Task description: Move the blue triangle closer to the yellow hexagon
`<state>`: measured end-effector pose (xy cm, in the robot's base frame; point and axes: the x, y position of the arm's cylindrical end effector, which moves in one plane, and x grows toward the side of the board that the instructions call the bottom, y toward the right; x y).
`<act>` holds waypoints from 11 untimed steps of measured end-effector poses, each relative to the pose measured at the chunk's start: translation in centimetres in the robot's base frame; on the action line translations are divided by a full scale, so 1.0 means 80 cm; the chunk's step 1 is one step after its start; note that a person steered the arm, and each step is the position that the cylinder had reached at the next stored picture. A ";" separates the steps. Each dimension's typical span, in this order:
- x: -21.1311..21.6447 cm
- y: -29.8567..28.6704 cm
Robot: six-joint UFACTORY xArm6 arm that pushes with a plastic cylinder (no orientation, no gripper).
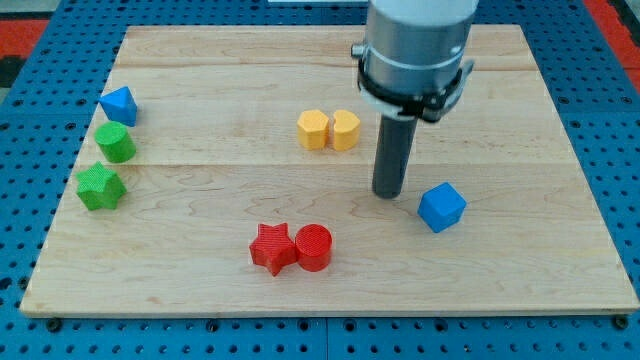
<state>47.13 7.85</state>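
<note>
1. I carry no claw, only a dark rod; my tip rests on the wooden worktop and holds nothing.
2. My tip is just left of the blue cube, apart from it.
3. The blue triangle lies at the view's far left, above the green cylinder and green star.
4. The yellow hexagon touches the yellow heart near the centre, well apart from the triangle.
5. The red star and red cylinder touch near the view's bottom.
</note>
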 end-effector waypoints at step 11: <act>-0.082 -0.272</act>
<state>40.54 -13.89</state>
